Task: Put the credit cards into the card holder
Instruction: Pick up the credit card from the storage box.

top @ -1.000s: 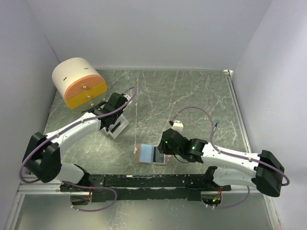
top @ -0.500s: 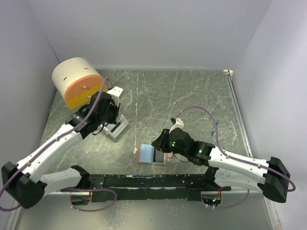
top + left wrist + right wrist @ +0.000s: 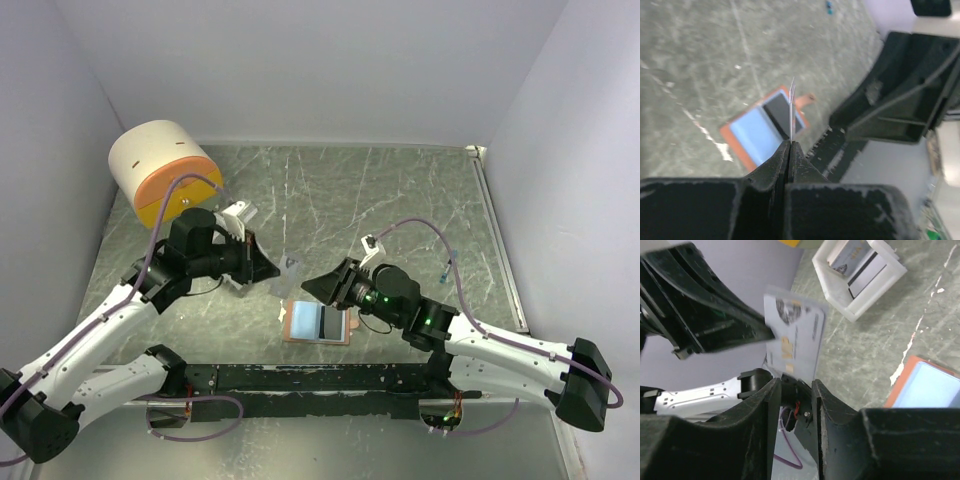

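Upright card (image 3: 291, 268), long axis seemingly up and down

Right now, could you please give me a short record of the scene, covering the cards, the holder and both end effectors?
left end effector: shut on a pale card, held in the air
right end effector: open, pointed at that card's edge; contact unclear
card holder: lying open, blue inside up, below the held card
in holder: what looks like one dark card
white box: other cards standing inside
drawer unit: back left, behind the left arm
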Available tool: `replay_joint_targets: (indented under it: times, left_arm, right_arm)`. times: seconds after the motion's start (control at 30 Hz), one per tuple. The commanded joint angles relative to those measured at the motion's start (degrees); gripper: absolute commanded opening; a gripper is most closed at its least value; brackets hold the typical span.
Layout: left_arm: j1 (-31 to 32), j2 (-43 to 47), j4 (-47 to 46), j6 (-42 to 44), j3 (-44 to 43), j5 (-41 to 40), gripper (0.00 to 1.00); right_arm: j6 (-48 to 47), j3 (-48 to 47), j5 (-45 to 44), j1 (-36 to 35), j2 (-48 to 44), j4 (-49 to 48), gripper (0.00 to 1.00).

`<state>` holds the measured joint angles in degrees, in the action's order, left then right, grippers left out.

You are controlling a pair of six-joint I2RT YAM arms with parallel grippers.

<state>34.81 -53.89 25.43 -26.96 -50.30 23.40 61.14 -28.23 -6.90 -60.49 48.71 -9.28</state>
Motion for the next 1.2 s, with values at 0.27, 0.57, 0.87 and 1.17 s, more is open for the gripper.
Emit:
replay_joint_targets:
  times: [0.27, 0.57, 0.87, 1.17]
  left_arm:
    - [-0.2, 7.7, -17.8, -18.2, 9.4, 19.2, 0.07]
    - [-0.2, 6.8, -17.4, -18.8, 10.1, 18.4, 0.07]
    - [-0.2, 5.5, -9.7, -15.6, 6.6, 12.1, 0.10]
    - [-0.2, 3.9, -16.3, -19.4, 8.5, 19.8, 0.12]
  right_arm:
    - [1.5, 0.5, 0.2, -0.2, -0.9, -5.5, 0.36]
    - [1.6, 2.2, 1.0, -0.2, -1.8, -8.0, 0.25]
    - [0.1, 4.7, 0.7, -0.2, -7.5, -8.2, 0.11]
    - [-3.1, 6.9, 2.6, -0.2, -12.8, -11.5, 0.00]
